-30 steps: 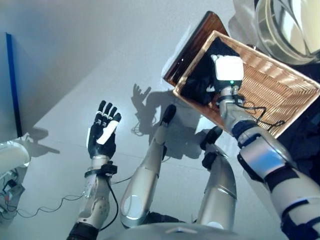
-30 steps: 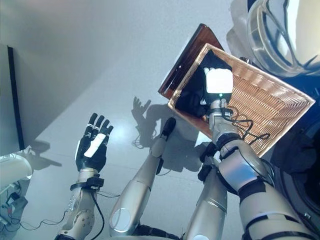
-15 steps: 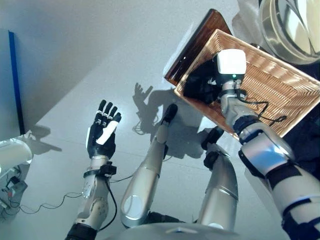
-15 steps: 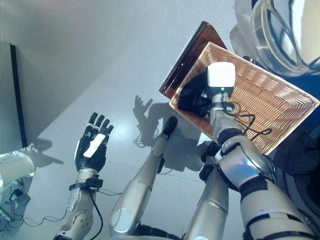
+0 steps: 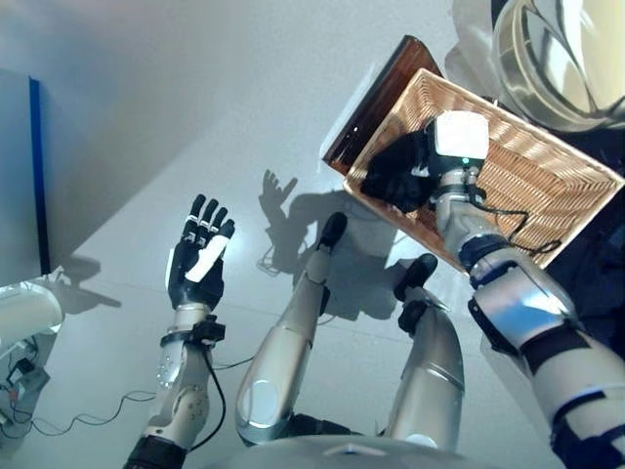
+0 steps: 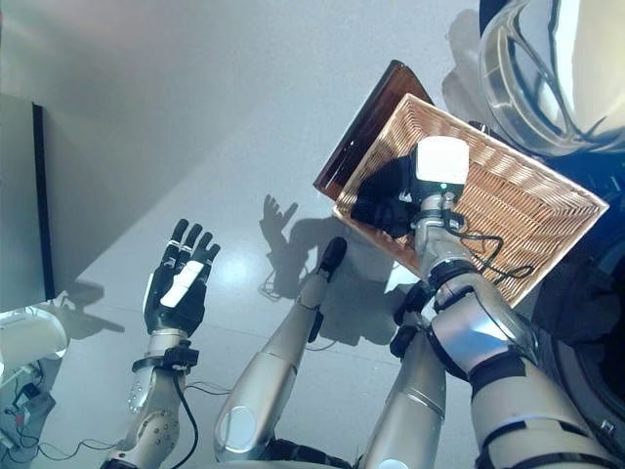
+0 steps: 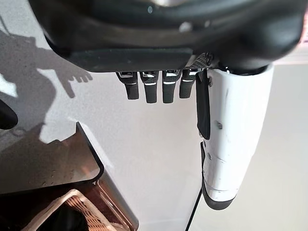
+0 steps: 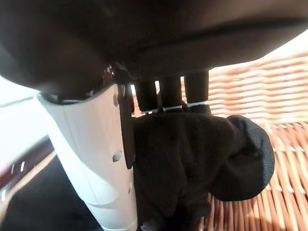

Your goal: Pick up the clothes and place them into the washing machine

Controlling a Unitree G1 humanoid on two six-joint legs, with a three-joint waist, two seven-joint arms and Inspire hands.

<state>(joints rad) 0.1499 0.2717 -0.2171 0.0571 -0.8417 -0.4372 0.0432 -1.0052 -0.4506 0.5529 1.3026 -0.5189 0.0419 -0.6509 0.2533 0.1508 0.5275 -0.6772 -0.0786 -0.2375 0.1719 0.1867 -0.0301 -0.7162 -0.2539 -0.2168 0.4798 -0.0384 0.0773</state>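
Floor [image 5: 146, 117] of pale grey lay under the whole scene, with a dark-edged panel [image 5: 37, 176] standing at the far left. Just right of it the left hand [image 5: 198, 256] hovered over bare floor, fingers straight and spread, holding nothing. Farther right, a dark brown stand rose from the floor with a wicker basket [image 5: 547, 161] resting on it. The right hand [image 5: 444, 161] was down inside the basket at its left end, its fingers and thumb curled round a bunch of black clothes [image 8: 192, 154]; the right wrist view showed the dark cloth gripped between them, above the woven bottom. At the upper right stood the washing machine [image 5: 562, 59], its round door rim just beyond the basket.
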